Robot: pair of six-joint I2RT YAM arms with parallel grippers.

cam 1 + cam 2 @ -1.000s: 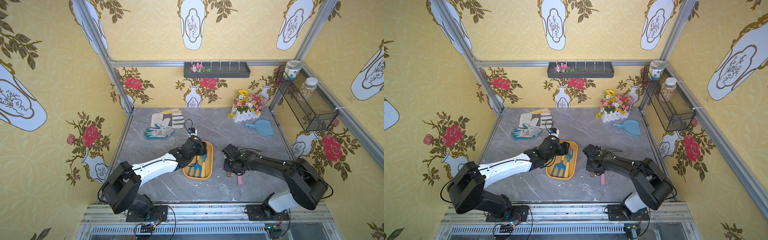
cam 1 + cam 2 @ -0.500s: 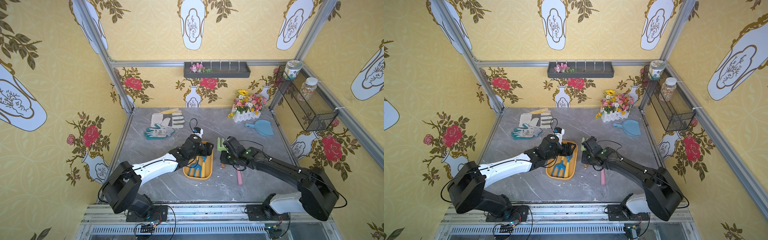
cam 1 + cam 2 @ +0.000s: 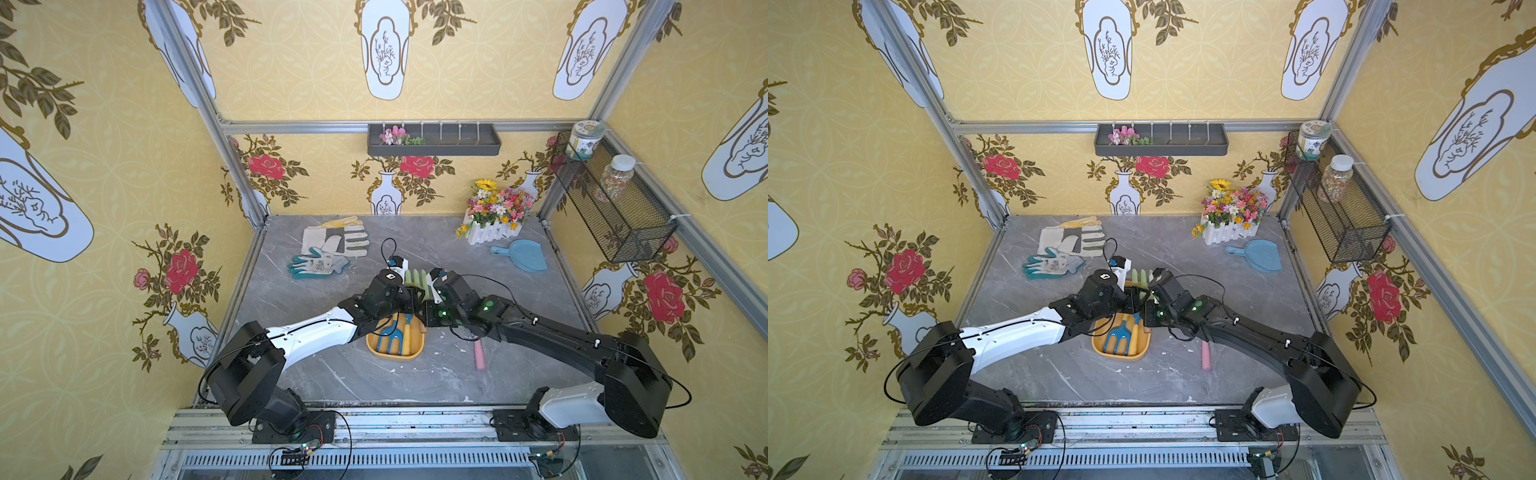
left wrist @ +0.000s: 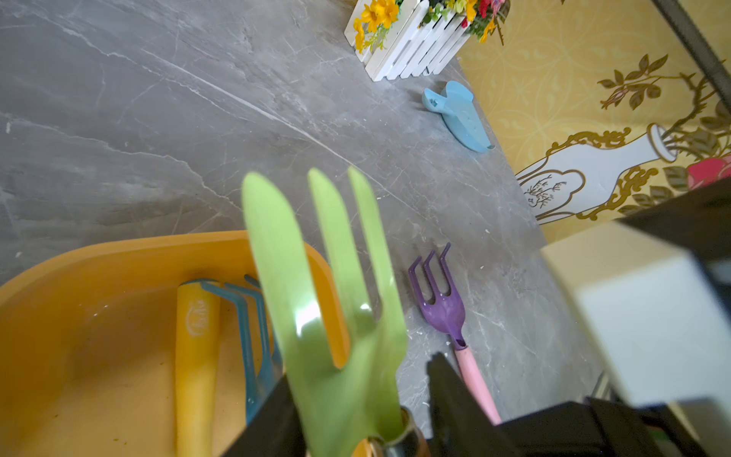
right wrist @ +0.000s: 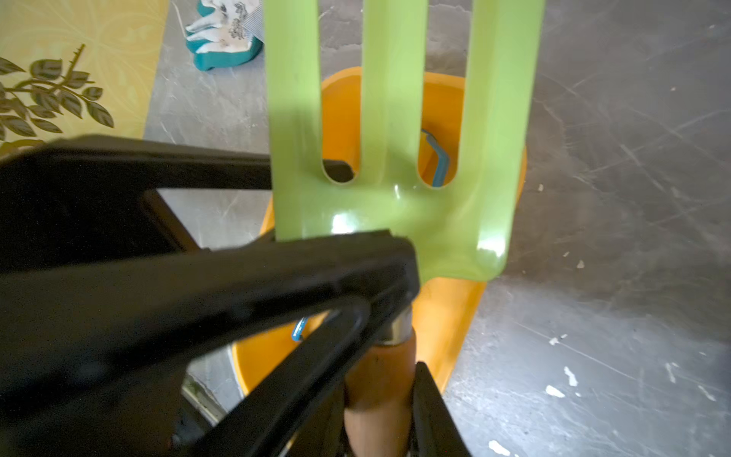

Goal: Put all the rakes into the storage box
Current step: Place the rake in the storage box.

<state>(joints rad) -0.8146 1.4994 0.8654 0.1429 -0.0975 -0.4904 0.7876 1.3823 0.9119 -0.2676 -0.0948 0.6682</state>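
The rake (image 3: 413, 277) has a green three-tined head and a wooden handle. It is held roughly level over the far end of the yellow-orange storage box (image 3: 390, 356), tines to the back. My right gripper (image 5: 379, 395) is shut on the wooden handle. My left gripper (image 4: 360, 372) straddles the rake's neck just below the green head (image 4: 340, 336). One finger lies against the neck, and a thin strip of table shows beside the other. In both top views the two grippers meet at the rake (image 3: 1142, 276), above the box (image 3: 1121, 356).
A blue rake with a yellow handle (image 3: 392, 332) lies in the box. A purple rake with a pink handle (image 4: 439, 304) lies on the table right of it. Gloves (image 3: 328, 249), a flower planter (image 3: 494, 216) and a blue dustpan (image 3: 521, 255) sit farther back. A wire basket (image 3: 615, 208) hangs on the right wall.
My right gripper lifted the green rake off the table and carried it left, over the box's far end. My left gripper moved right to meet it and its jaws narrowed round the neck.
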